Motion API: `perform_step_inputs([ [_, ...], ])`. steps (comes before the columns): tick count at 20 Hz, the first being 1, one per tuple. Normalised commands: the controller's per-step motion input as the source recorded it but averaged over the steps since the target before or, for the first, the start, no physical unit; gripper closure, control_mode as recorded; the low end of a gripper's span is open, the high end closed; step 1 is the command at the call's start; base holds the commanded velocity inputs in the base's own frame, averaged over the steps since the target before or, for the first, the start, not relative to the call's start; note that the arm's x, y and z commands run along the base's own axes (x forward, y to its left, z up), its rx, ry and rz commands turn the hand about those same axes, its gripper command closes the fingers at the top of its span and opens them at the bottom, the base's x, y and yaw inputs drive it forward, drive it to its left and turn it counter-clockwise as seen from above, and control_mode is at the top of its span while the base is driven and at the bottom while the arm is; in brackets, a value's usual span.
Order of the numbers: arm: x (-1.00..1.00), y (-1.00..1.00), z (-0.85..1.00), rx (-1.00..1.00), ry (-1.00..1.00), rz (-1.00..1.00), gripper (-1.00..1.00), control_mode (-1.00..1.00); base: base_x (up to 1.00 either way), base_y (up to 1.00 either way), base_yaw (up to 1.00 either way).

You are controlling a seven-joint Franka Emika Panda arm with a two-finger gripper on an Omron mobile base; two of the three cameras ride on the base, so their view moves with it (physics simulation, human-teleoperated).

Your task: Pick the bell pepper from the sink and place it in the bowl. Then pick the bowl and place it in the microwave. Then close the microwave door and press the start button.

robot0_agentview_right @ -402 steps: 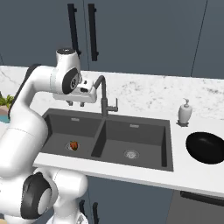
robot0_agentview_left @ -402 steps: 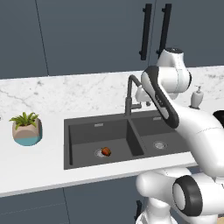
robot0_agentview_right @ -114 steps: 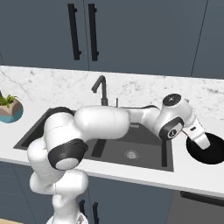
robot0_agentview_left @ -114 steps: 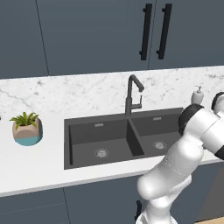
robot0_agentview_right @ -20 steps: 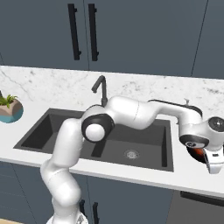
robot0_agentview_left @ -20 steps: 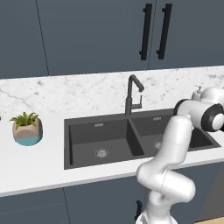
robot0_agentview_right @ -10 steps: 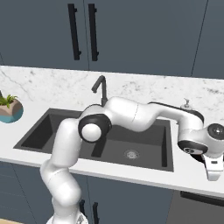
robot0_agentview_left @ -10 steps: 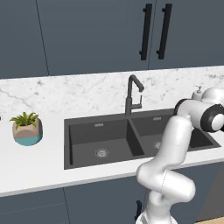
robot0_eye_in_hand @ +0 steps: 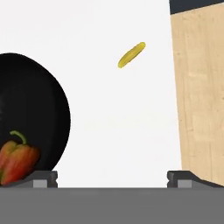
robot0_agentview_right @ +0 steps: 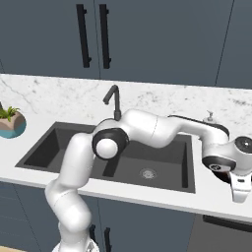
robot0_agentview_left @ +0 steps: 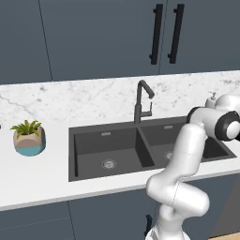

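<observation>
My gripper point(robot0_eye_in_hand: 112, 177), jaws spread wide and empty, hovers beside the rigid, likely smooth-walled black bowl point(robot0_eye_in_hand: 41, 109) on the white desk point(robot0_eye_in_hand: 122, 122), bell pepper point(robot0_eye_in_hand: 16, 159) inside; I judge its rim the best hold.

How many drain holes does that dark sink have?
2. One drain sits in the floor of the left basin of the sink; the other drain is in the right basin, partly hidden behind the white arm in the left base view.
</observation>
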Motion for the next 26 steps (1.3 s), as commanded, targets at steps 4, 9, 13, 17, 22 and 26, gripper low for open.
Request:
perform_step_inputs([
  [4,0.28,0.0,0.0,0.07,0.0,-0.01,-1.0,-1.0,0.0,0.0,0.0],
  [9,0.27,0.0,-0.03,0.08,0.0,0.0,-1.0,-1.0,0.0,0.0,0.0],
  [13,0.12,0.0,-0.16,0.08,0.0,0.0,-1.0,-1.0,0.0,0.0,0.0],
  [17,0.13,0.0,-0.25,0.07,0.0,0.0,-1.0,-1.0,0.0,0.0,0.0],
  [22,0.2,0.0,-0.23,0.04,0.0,0.0,-1.0,-1.0,0.0,0.0,0.0],
  [26,0.21,-0.01,-0.15,0.03,0.0,0.0,-1.0,-1.0,0.0,0.0,0.0],
])
